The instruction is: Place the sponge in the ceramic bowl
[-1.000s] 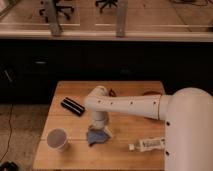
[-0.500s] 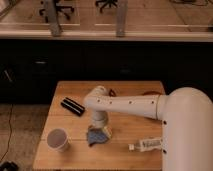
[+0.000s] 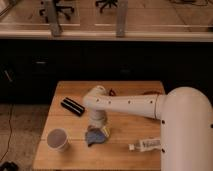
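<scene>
The blue-grey sponge (image 3: 94,136) lies flat on the wooden table (image 3: 125,125), near its front middle. My gripper (image 3: 98,126) points down at the end of the white arm and sits right on the sponge's far edge, touching or nearly touching it. The arm reaches in from the right across the table's middle. Of the ceramic bowl (image 3: 111,92) only a thin reddish sliver shows above the arm; the rest is hidden behind it.
A white cup (image 3: 58,139) with a brownish inside stands at the front left. A black rectangular bar (image 3: 73,106) lies at the left behind it. A white tube (image 3: 146,145) lies at the front right. The robot's white body (image 3: 187,130) covers the table's right side.
</scene>
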`<state>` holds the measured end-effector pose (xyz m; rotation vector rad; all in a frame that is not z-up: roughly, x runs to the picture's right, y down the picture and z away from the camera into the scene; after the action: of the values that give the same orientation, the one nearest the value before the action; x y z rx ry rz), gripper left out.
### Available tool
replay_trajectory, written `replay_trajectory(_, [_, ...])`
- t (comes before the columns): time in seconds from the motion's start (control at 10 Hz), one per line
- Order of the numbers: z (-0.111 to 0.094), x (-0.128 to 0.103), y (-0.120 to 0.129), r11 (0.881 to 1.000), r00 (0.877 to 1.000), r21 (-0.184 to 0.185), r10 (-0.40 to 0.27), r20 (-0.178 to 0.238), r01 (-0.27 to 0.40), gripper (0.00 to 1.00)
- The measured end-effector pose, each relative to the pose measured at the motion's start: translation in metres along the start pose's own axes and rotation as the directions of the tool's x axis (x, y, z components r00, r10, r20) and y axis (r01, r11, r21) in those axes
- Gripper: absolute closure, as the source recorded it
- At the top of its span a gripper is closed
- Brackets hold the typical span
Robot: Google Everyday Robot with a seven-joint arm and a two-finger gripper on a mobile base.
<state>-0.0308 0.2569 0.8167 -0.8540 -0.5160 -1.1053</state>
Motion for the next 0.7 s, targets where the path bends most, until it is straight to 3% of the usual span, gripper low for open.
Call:
replay_trajectory(0.4, [-0.0016,-0.0002,0.0022,1.0,1.0,-0.003,0.002,0.003,-0.002,0.94])
replay_trajectory(0.7, [-0.0019,0.0007,0.0033,1.0,1.0,0.003,0.004,0.007,-0.004,0.95])
